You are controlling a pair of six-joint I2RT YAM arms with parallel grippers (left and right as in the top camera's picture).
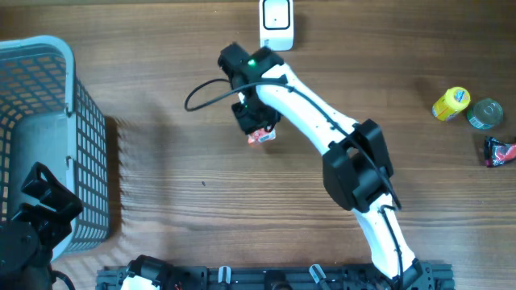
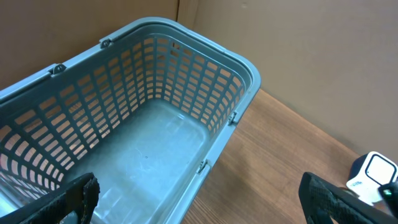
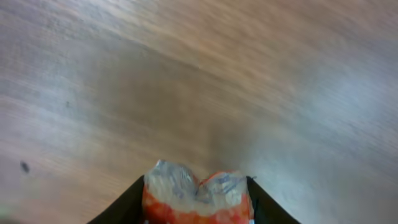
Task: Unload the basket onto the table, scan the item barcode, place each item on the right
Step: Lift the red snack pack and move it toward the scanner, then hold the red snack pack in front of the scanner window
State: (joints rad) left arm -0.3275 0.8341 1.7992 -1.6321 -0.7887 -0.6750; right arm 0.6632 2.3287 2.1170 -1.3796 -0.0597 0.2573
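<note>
Brown wooden table. Right hand clamped shut on small red-and-white crinkly foil packet, near middle of table, just short of white boxy scanner. Left hand wide open, empty, above blue-grey plastic mesh basket at left edge.

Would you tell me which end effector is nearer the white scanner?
Right: the right end effector, holding a red packet, is close to the scanner; the left end effector is far at the basket.

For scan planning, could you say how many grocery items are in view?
4: red packet in the right fingers; yellow tub, can and dark packet at far right. The arm may hide others.
</note>
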